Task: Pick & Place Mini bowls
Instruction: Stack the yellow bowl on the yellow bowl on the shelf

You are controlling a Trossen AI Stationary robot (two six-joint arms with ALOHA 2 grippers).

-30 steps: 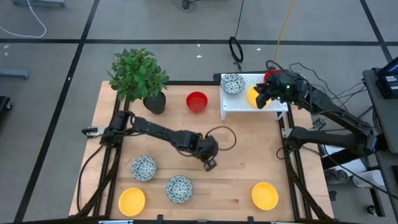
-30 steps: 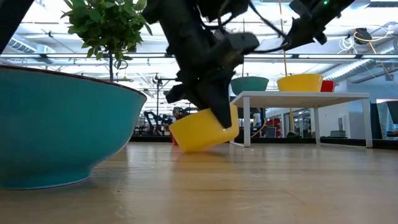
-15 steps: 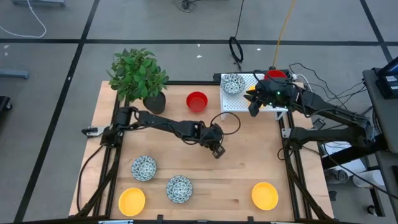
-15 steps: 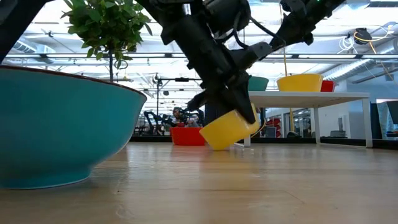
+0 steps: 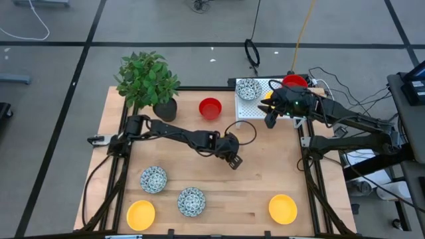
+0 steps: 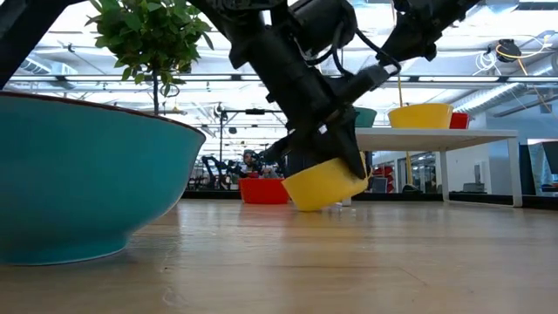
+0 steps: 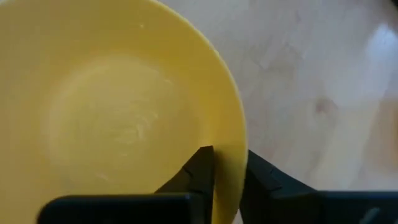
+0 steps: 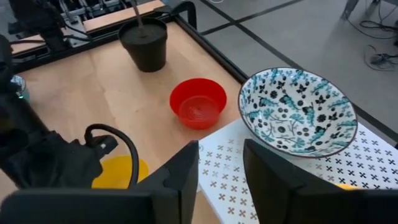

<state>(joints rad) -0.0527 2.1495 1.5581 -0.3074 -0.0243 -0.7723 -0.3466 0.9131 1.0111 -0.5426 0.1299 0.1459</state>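
Observation:
A yellow mini bowl (image 6: 324, 183) sits tilted, low over the middle of the table, with my left gripper (image 5: 232, 159) shut on its rim; in the high view the gripper hides it. My right gripper (image 8: 221, 168) stands open over the near left edge of the white rack (image 5: 292, 114), holding nothing. On the rack rest a patterned bowl (image 5: 248, 88), a red bowl (image 5: 294, 81) and a yellow bowl (image 6: 420, 115). On the table stand a red bowl (image 5: 210, 108), two patterned bowls (image 5: 153, 178) (image 5: 191, 201) and two yellow bowls (image 5: 141, 214) (image 5: 283, 208). My left gripper has the yellow bowl's rim (image 7: 231, 177) between its two fingers, one finger (image 7: 202, 171) inside the bowl and one outside the wall. The fingers slant down from the table's left side. The bowl hangs tilted; whether its lower edge (image 6: 303, 206) touches the table, I cannot tell.
A leafy plant (image 5: 147, 79) in a dark pot (image 5: 165, 108) stands at the table's far left. A black cable loops (image 5: 242, 133) beside my left wrist. A large teal bowl (image 6: 87, 183) fills the low view's left.
My left gripper has carried the yellow bowl toward the table's right and far side, keeping it tilted and low over the wood. My right gripper has swung from over the rack's middle toward its near left edge.

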